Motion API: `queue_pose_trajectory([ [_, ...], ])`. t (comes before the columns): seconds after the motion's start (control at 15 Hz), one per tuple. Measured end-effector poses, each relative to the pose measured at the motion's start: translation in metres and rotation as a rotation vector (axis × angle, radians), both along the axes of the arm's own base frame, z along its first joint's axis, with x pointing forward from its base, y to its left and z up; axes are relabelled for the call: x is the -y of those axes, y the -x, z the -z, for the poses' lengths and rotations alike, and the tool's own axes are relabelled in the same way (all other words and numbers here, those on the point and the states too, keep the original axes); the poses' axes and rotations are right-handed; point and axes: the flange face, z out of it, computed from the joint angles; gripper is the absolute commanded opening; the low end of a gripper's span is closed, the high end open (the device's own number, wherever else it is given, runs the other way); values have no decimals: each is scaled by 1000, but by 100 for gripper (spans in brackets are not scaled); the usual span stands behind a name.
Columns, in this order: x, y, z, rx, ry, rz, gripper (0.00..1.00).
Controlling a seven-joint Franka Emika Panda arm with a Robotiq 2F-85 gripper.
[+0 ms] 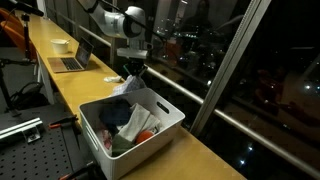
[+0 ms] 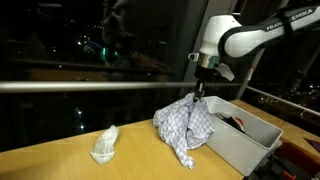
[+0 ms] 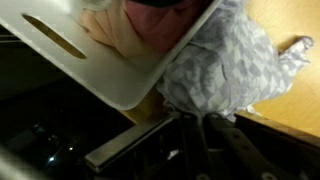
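Wrist view: patterned cloth (image 3: 225,65) pinched beside the white basket (image 3: 110,70).
Jaws pinch the cloth's peak, closed narrow, so it tents up from the counter (image 2: 60,160) against the basket wall; a white rag (image 2: 105,143) lies well apart.

the cloth (image 2: 186,128) is pale grey and white in a fine check, and the wrist view shows the same small pattern. the tool (image 2: 199,90) above it is black, on a white arm (image 2: 240,35) with dark joints. the bin (image 2: 250,150) is plain white, and the clothes (image 1: 130,122) in it are red, dark blue, white and orange. the crumpled rag (image 2: 104,143) is off-white. the tabletop (image 2: 50,160) is honey-yellow wood.
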Motion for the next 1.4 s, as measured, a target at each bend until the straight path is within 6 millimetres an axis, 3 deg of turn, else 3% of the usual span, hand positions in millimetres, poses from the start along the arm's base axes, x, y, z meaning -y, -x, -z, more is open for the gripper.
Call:
queue_pose_trajectory([
  [0.47,79,30,-160,221,15,163,2],
  [0.87,170,87,-276,336,34,299,2],
  [1.13,229,135,-332,375,49,359,2],
  [1.4,254,160,-352,391,50,389,2],
])
